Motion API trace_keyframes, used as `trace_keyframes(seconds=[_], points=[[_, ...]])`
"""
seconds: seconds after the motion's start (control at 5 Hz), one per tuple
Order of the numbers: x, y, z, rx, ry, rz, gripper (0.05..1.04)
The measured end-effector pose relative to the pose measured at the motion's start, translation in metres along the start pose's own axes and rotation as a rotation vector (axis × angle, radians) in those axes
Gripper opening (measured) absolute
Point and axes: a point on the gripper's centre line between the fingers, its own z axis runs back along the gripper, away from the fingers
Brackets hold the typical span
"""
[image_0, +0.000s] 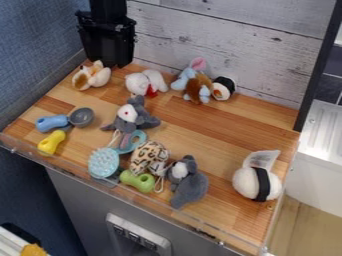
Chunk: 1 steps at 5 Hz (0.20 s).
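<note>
Brown-and-white plush (91, 76) sits on the wooden table (220, 120), back left, near the black gripper (110, 52); we can't tell whether it's spread or pressed together. We see front grey plush (190, 185), banded white ball (248, 183) to its right, green bone toy (137, 181) left.

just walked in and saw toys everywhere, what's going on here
The black robot arm is at the back left corner of the wooden counter, with no toy visibly in its grip. A brown and white plush lies nearest it. Toward the front, a leopard-print toy lies between a grey plush and a light blue bristly toy. A round white toy with a black band sits near the right edge.
</note>
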Motion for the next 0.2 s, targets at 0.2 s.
trace_keyframes(seconds=[0.2], points=[[0.0011, 0.0011, -0.0055, -0.012, 0.023, -0.095, 0.997]])
